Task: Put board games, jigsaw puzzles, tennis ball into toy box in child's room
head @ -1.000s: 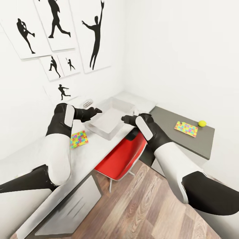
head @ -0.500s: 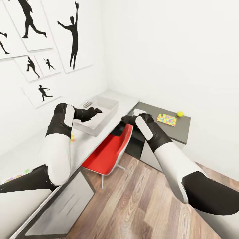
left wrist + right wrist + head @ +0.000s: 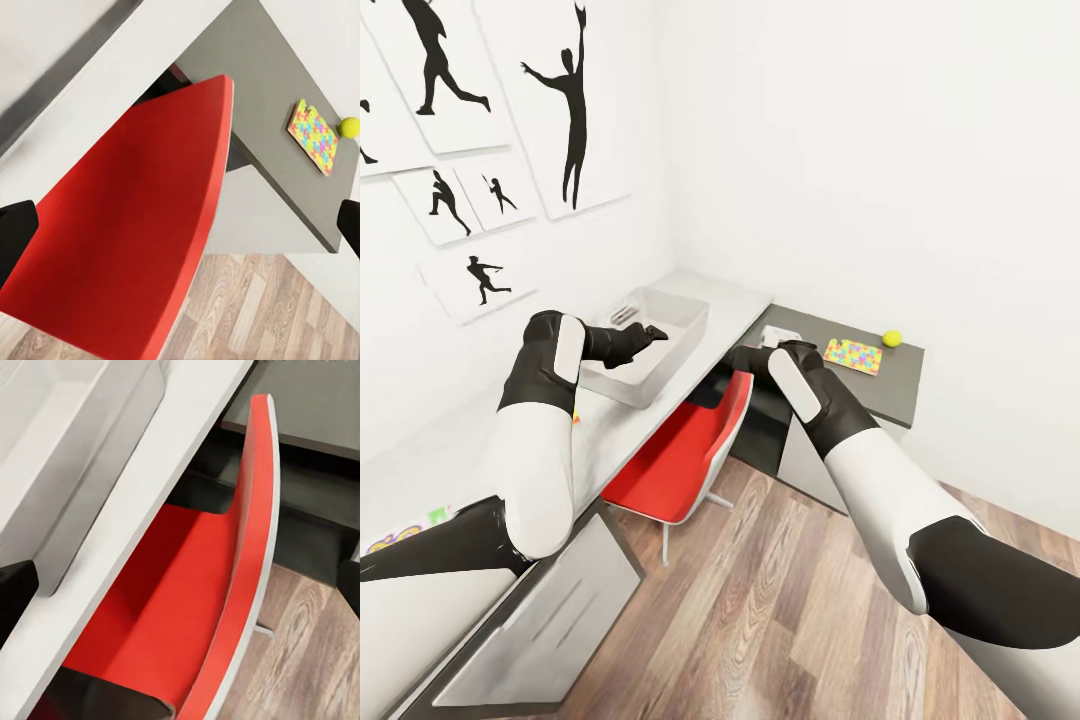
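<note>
- Left wrist view has the two black fingertips [image 3: 16,229] of the left gripper [image 3: 180,232] at opposite edges of the picture, so the jaws stand wide apart with nothing between them.
- Right wrist view gives the same for the right gripper [image 3: 180,585]: one dark fingertip [image 3: 15,585] at each edge, jaws wide and empty.
- From the head camera, the left gripper [image 3: 650,332] hangs over the near rim of the toy box [image 3: 660,345], and the right gripper [image 3: 745,358] hangs above the red chair [image 3: 680,460].
- This chair is pushed under the pale grey top of the table [image 3: 730,300], where the light grey toy box stands near the corner of the room.
- On the lower dark grey section [image 3: 900,385] lies one jigsaw puzzle [image 3: 853,355], flat, and the tennis ball [image 3: 892,338] is just beside it, nearer to the wall.
- Behind the left arm, a small coloured piece [image 3: 576,412] shows on the pale top; I cannot tell what it is.
- Black player silhouettes [image 3: 565,110] hang on the white wall, and the floor [image 3: 790,600] is of wood planks.
</note>
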{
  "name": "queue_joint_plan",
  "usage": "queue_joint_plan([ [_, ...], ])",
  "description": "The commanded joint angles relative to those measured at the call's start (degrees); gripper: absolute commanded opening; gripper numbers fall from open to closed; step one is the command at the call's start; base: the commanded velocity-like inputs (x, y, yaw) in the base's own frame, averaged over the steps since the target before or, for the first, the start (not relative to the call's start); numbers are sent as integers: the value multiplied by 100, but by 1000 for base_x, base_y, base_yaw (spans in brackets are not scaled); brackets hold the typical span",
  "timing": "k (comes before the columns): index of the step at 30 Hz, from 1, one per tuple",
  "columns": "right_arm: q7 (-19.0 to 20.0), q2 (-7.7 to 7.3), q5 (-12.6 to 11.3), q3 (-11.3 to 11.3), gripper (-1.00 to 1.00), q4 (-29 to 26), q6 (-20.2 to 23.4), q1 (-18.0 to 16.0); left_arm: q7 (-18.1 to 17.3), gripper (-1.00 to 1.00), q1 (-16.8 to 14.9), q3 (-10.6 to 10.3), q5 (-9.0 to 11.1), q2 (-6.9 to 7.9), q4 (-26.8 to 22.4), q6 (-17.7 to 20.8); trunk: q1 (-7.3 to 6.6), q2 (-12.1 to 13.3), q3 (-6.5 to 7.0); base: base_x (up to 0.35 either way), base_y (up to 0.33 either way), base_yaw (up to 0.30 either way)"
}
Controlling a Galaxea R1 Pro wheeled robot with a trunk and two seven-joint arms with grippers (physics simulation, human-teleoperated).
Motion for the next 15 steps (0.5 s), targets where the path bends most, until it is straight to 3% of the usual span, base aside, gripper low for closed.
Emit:
queue_joint_plan([
  [1,-55,0,-55,10,100,-7,9,-3,-8,100,-9,28,9,-6,-4,27,3,-11,-11,0,0,0],
  [7,-55,0,-55,5,100,-9,9,2,-6,100,-8,27,9,-6,-6,22,3,-11,-5,0,0,-34],
  [15,-55,0,-55,2,100,-10,9,3,-7,100,-8,32,9,-6,-5,25,3,-11,33,0,0,-202],
])
